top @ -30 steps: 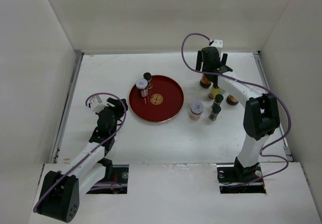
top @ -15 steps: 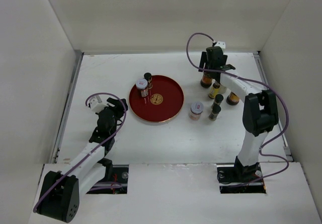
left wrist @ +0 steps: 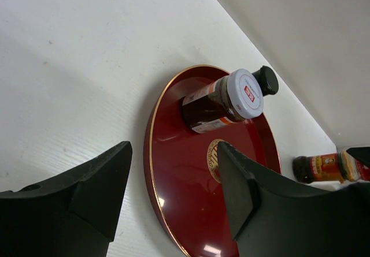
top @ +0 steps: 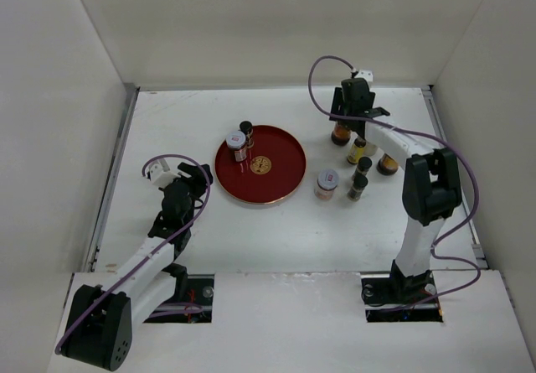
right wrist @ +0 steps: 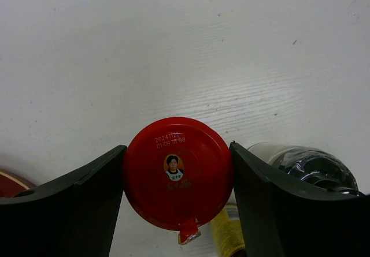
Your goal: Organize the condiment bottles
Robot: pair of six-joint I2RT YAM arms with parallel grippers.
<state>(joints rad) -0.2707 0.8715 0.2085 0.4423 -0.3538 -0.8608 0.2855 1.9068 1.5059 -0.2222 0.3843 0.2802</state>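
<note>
My right gripper (top: 342, 121) (right wrist: 178, 179) stands at the back right, shut on a red-lidded jar (top: 339, 135) (right wrist: 177, 170); both fingers touch the lid's sides. Beside the jar are a yellowish bottle (top: 358, 150) (right wrist: 227, 235) and a dark shiny cap (right wrist: 309, 164). Two slim black-capped bottles (top: 361, 178), a white-lidded jar (top: 327, 182) and another jar (top: 386, 166) stand nearer. On the red tray (top: 285, 189) (left wrist: 191, 153) stand a white-lidded jar (top: 237, 144) (left wrist: 222, 102) and a black-capped bottle (top: 246, 128) (left wrist: 266, 80). My left gripper (top: 198, 180) (left wrist: 173, 179) is open at the tray's left rim, holding nothing.
White walls enclose the table on the left, back and right. The right arm's cable (top: 314, 80) loops above the back right corner. A metal strip (top: 117, 163) runs along the table's left edge.
The right gripper's fingers have closed in onto the red-lidded jar's lid and the wrist has shifted slightly. The left arm has not moved.
</note>
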